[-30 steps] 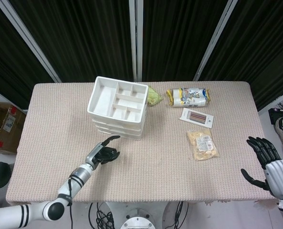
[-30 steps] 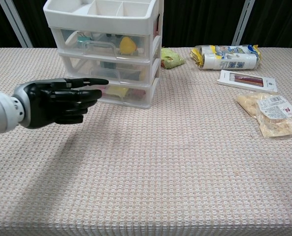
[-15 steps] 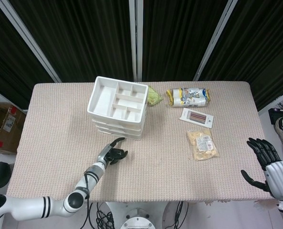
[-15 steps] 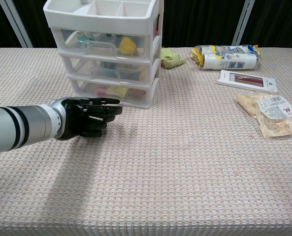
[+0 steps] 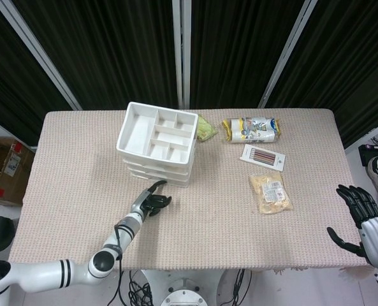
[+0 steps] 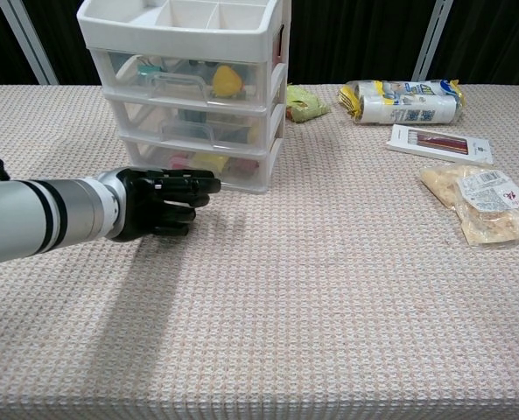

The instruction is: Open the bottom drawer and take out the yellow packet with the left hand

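A white three-drawer unit (image 5: 158,143) (image 6: 189,96) stands at the table's middle left with all its drawers shut. Through the clear front of the bottom drawer (image 6: 202,166) I see the yellow packet (image 6: 212,163) beside a pink item. My left hand (image 5: 152,201) (image 6: 163,201) hovers low just in front of the bottom drawer, fingers reaching toward its front and holding nothing. Whether a fingertip touches the drawer, I cannot tell. My right hand (image 5: 361,213) hangs at the table's right edge with fingers spread and empty; only the head view shows it.
A green-yellow packet (image 5: 205,129) (image 6: 305,102) lies right behind the unit. Further right are a white and yellow roll pack (image 5: 252,129) (image 6: 403,101), a flat box of sticks (image 5: 263,157) (image 6: 440,143) and a snack bag (image 5: 271,192) (image 6: 482,203).
My left hand has moved right and lower, up to the bottom drawer's front. My right hand has drifted slightly outward and toward me.
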Action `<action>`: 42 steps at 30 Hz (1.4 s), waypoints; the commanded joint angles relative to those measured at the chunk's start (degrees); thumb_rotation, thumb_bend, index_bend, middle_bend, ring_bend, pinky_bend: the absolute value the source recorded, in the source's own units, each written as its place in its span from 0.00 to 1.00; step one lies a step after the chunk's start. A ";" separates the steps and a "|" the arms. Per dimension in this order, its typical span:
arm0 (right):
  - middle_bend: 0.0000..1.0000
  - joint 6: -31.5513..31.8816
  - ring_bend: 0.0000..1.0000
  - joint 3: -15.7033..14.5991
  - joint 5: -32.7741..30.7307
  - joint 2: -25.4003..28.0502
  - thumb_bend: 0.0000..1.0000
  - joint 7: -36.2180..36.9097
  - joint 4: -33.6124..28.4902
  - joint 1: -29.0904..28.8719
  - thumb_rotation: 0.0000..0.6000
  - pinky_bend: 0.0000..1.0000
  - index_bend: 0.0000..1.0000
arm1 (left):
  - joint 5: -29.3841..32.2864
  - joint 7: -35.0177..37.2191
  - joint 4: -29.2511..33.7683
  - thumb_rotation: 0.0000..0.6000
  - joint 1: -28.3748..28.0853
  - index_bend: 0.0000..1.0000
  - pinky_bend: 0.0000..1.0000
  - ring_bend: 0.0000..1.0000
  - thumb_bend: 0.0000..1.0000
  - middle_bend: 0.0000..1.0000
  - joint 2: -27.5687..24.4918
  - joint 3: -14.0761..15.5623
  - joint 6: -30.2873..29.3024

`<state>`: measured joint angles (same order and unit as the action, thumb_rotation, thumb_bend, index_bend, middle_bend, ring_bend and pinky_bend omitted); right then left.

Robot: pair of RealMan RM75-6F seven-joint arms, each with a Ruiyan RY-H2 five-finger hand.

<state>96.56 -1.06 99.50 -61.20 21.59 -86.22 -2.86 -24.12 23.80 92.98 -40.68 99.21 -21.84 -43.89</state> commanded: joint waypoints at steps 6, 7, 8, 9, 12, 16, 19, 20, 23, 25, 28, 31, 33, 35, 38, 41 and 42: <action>0.08 -0.72 0.00 0.07 -0.52 -0.25 0.21 -0.10 0.21 -0.12 1.00 0.00 0.00 | 1.32 1.29 -1.74 1.00 0.44 0.17 1.00 0.94 0.41 0.80 0.42 -1.80 3.20; 0.08 -0.77 0.00 0.10 -0.55 -0.27 0.21 -0.13 0.19 -0.14 1.00 0.00 0.00 | 1.35 1.47 -1.85 1.00 0.51 0.17 1.00 0.94 0.41 0.80 0.39 -2.03 3.55; 0.08 -0.88 0.00 0.11 -0.57 -0.26 0.21 -0.21 0.14 -0.18 1.00 0.00 0.00 | 1.40 1.79 -1.97 1.00 0.63 0.17 1.00 0.94 0.41 0.80 0.39 -2.37 3.89; 0.08 -0.95 0.00 0.13 -0.59 -0.26 0.21 -0.28 0.11 -0.21 1.00 0.00 0.00 | 1.50 2.07 -2.02 1.00 0.75 0.18 1.00 0.94 0.42 0.81 0.43 -2.63 4.07; 0.08 -1.09 0.00 0.21 -0.66 -0.28 0.21 -0.51 -0.01 -0.28 1.00 0.00 0.00 | 1.75 2.69 -2.14 1.00 0.98 0.21 1.00 0.94 0.42 0.81 0.35 -3.27 4.91; 0.08 -1.35 0.00 0.28 -0.82 -0.30 0.21 -0.66 -0.08 -0.36 1.00 0.00 0.00 | 2.45 2.79 -2.90 1.00 0.77 0.25 1.00 0.94 0.42 0.81 0.31 -3.53 5.88; 0.08 -1.49 0.00 0.29 -0.91 -0.31 0.21 -0.68 -0.11 -0.38 1.00 0.00 0.00 | 3.06 2.58 -3.37 1.00 0.58 0.28 1.00 0.94 0.43 0.81 0.06 -3.34 6.60; 0.08 -1.52 0.00 0.30 -0.93 -0.34 0.21 -0.69 -0.09 -0.38 1.00 0.00 0.00 | 3.17 2.54 -3.37 1.00 0.63 0.29 1.00 0.94 0.43 0.81 -0.07 -3.23 6.83; 0.08 -1.73 0.00 0.28 -0.93 -0.42 0.21 -0.84 -0.12 -0.45 1.00 0.00 0.00 | 2.90 2.56 -2.86 1.00 1.02 0.32 1.00 0.94 0.43 0.81 -0.57 -3.00 7.25; 0.08 -1.85 0.00 0.28 -0.86 -0.49 0.21 -0.98 -0.21 -0.53 1.00 0.00 0.00 | 2.36 2.46 -2.20 1.00 1.39 0.33 1.00 0.94 0.43 0.81 -0.92 -2.71 7.20; 0.08 -1.93 0.00 0.29 -0.76 -0.59 0.21 -1.17 -0.32 -0.60 1.00 0.00 0.00 | 1.68 2.34 -1.28 1.00 1.88 0.34 1.00 0.94 0.43 0.81 -1.36 -2.30 7.09; 0.08 -2.01 0.00 0.26 -0.69 -0.69 0.21 -1.30 -0.40 -0.64 1.00 0.00 0.00 | 1.10 2.44 -0.37 1.00 2.39 0.35 1.00 0.94 0.43 0.80 -1.74 -1.91 7.30; 0.08 -2.04 0.00 0.23 -0.69 -0.74 0.21 -1.34 -0.41 -0.63 1.00 0.00 0.00 | 0.66 2.50 0.23 1.00 2.73 0.35 1.00 0.94 0.44 0.80 -1.95 -1.58 7.44; 0.08 -1.88 0.00 0.21 -0.65 -0.79 0.21 -1.25 -0.35 -0.56 1.00 0.00 0.00 | 0.41 2.37 0.92 1.00 3.02 0.34 1.00 0.94 0.43 0.80 -2.25 -1.16 7.15; 0.08 -1.76 0.00 0.16 -0.66 -0.90 0.21 -0.96 -0.07 -0.45 1.00 0.00 0.00 | 0.00 2.05 2.32 1.00 3.54 0.29 1.00 0.94 0.43 0.80 -2.84 -0.71 5.91; 0.08 -1.65 0.00 0.13 -0.64 -1.04 0.21 -0.74 0.25 -0.39 1.00 0.00 0.00 | -1.21 0.48 4.21 1.00 3.94 0.19 1.00 0.93 0.42 0.80 -3.65 0.32 3.55; 0.08 -1.60 0.00 0.13 -0.61 -1.09 0.21 -0.65 0.36 -0.38 1.00 0.00 0.00 | -1.72 -0.37 4.82 1.00 3.99 0.17 1.00 0.93 0.42 0.79 -3.84 0.81 2.35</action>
<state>94.93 -0.93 98.88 -62.26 20.90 -85.90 -3.25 -24.90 24.77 96.59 -36.98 95.92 -21.91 -39.77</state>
